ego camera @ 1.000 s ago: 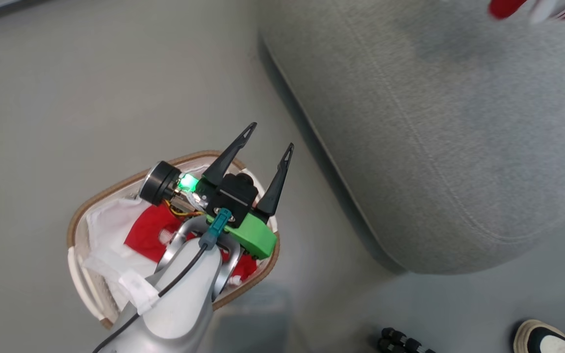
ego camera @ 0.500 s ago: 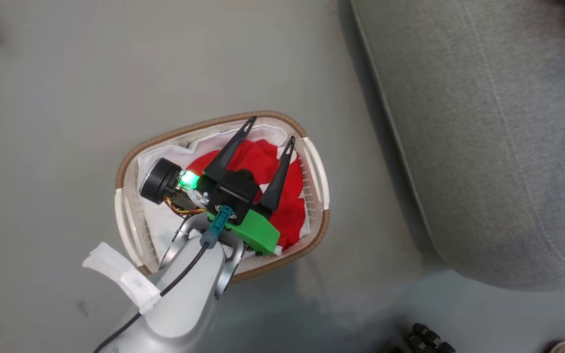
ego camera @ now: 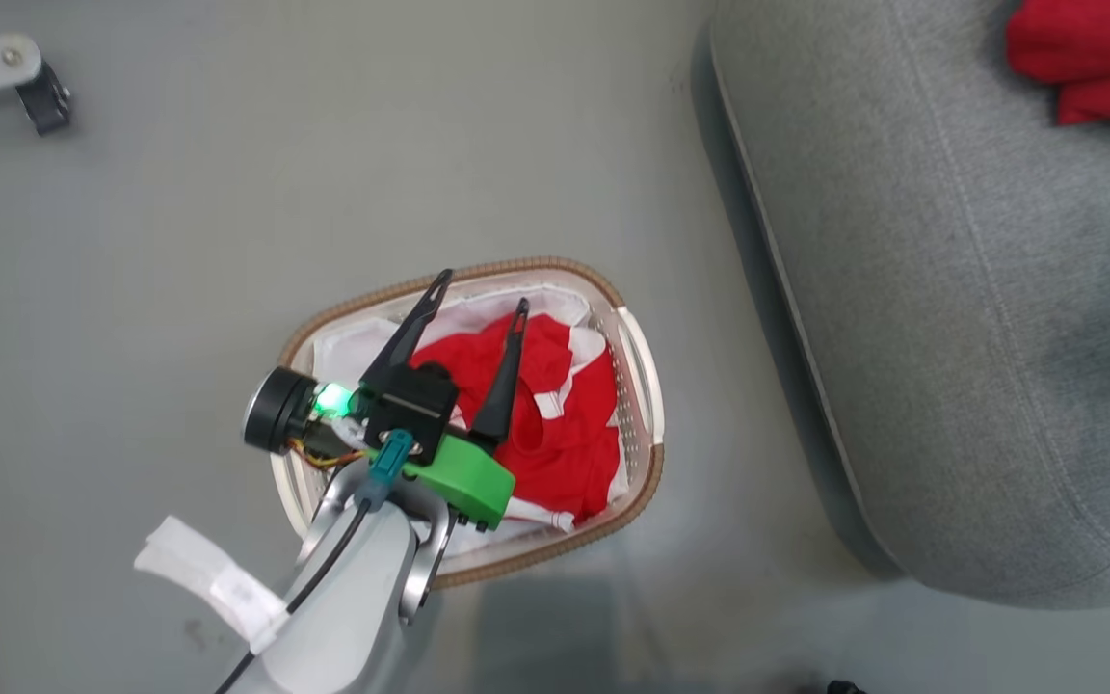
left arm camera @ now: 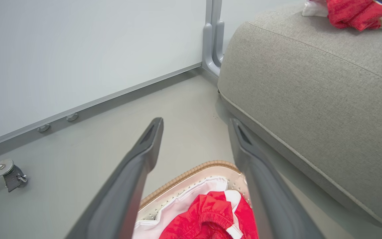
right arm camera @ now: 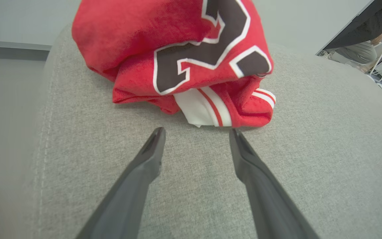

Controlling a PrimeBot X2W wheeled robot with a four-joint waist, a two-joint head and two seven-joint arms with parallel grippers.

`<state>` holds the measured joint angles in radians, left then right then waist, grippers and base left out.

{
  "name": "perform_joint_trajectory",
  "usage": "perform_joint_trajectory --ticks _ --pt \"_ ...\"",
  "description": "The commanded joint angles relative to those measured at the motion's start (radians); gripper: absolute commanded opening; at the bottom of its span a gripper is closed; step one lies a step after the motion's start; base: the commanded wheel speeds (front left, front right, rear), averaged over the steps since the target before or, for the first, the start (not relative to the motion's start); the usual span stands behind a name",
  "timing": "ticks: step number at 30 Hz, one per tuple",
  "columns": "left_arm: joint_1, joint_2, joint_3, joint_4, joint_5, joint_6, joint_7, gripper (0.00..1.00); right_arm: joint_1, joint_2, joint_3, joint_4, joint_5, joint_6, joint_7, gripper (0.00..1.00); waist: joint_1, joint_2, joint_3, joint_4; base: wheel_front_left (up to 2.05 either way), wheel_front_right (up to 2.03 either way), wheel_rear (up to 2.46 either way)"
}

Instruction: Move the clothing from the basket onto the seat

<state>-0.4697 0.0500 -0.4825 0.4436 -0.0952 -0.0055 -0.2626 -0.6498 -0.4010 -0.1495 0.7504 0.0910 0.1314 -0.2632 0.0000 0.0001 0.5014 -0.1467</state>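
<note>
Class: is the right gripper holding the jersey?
No: the right gripper is open, the jersey lying on the seat beyond its tips.

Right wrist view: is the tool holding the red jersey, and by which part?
Nothing is held. The right tool is open over the seat; the jersey lies beyond its tips.

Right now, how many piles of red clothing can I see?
2. One pile lies on the grey seat; the other pile sits in the basket. Each may hide more garments.

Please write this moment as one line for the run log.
left tool: open, above basket | right tool: open, empty | jersey: on seat | red clothing: in basket
</note>
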Motion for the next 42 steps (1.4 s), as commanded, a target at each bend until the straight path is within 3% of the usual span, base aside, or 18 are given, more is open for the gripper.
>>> perform_joint_trajectory --ticks 1,6,17,25,35,42 --pt "0.027 0.002 0.014 -0.009 0.001 0.008 -0.003 1.0 0.039 0.012 -0.001 -0.022 0.008 -0.001 -0.002 1.0 0.0 -0.0001 -0.066 0.002 0.0 0.0 0.0" --pt "0.098 0.011 0.077 -0.028 -0.001 0.031 -0.003 1.0 0.135 0.066 0.052 -0.117 0.046 -0.001 -0.002 1.0 0.0 -0.0001 -0.131 0.02 0.0 0.0 0.0" --pt "0.22 0.022 0.239 -0.063 0.006 0.064 -0.003 1.0 0.197 0.171 0.199 -0.295 0.111 -0.001 -0.002 1.0 0.0 -0.0001 -0.245 0.079 0.0 0.0 0.0" --pt "0.323 0.018 0.364 -0.099 0.0 0.086 -0.003 1.0 0.274 0.247 0.239 -0.337 0.138 -0.001 -0.002 1.0 0.0 -0.0001 -0.321 0.102 0.0 0.0 0.0" --pt "0.464 0.007 0.46 -0.142 0.005 0.069 -0.003 1.0 0.413 0.271 0.24 -0.351 0.123 -0.001 -0.002 1.0 0.0 -0.0001 -0.415 0.108 0.0 0.0 0.0" --pt "0.521 0.003 0.469 -0.139 -0.012 0.049 -0.003 1.0 0.471 0.262 0.26 -0.328 0.124 -0.001 -0.002 1.0 0.0 -0.0001 -0.438 0.112 0.0 0.0 0.0"
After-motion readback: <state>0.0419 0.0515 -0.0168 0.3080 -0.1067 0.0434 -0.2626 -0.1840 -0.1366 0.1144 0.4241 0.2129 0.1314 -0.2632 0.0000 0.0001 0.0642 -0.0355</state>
